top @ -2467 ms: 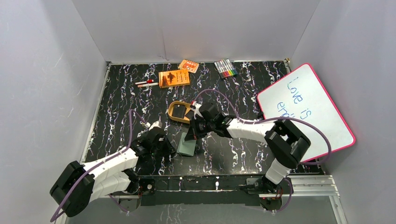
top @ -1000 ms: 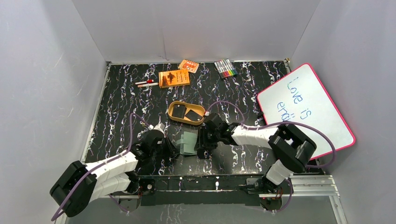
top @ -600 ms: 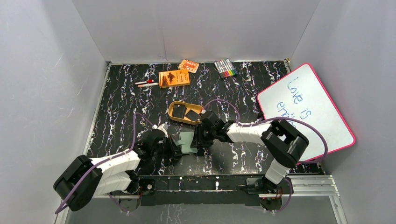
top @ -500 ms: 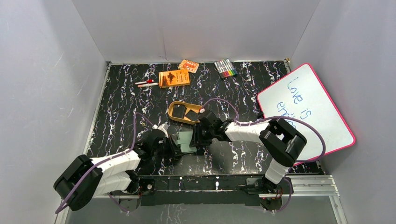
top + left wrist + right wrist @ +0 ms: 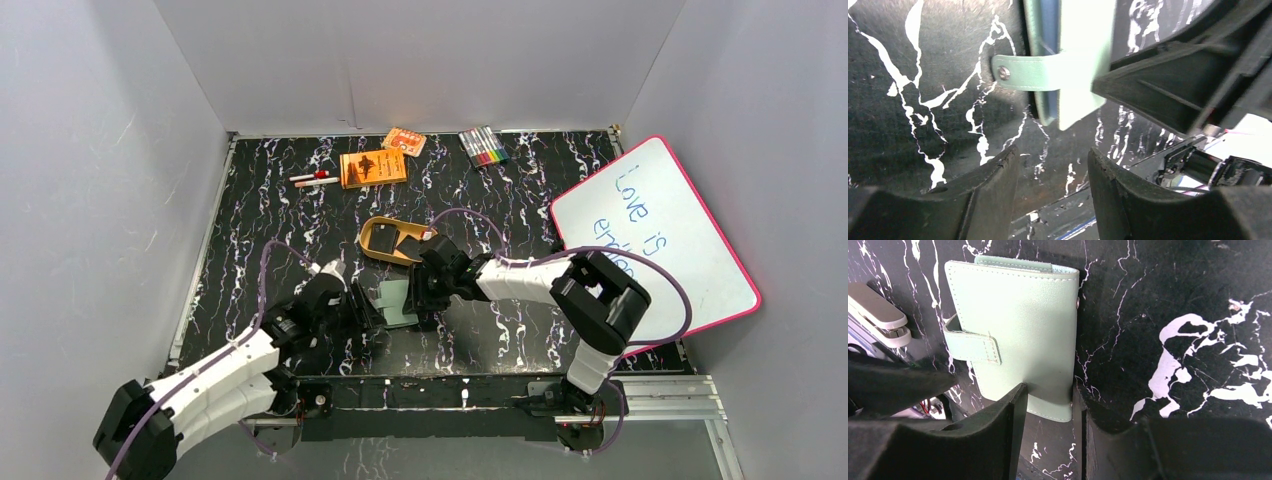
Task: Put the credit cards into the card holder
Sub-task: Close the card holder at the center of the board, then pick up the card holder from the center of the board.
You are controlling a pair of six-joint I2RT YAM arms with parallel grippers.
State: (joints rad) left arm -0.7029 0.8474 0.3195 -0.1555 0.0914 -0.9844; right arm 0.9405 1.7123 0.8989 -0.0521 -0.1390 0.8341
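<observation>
Credit cards (image 5: 388,241), thin black rectangles, lie in a gold oval tray (image 5: 366,238) just behind the mint-green leather card holder with a snap strap (image 5: 398,303), which sits near the front of the black marbled table (image 5: 250,230) between both grippers. The right gripper (image 5: 1050,405) is partly open at the holder's lower corner, while the left gripper (image 5: 1053,200) hangs just short of the strap, fingers apart with nothing between them. Blue handwriting on the pink-rimmed whiteboard (image 5: 690,250) reads "Love is"; its second line is partly hidden.
</observation>
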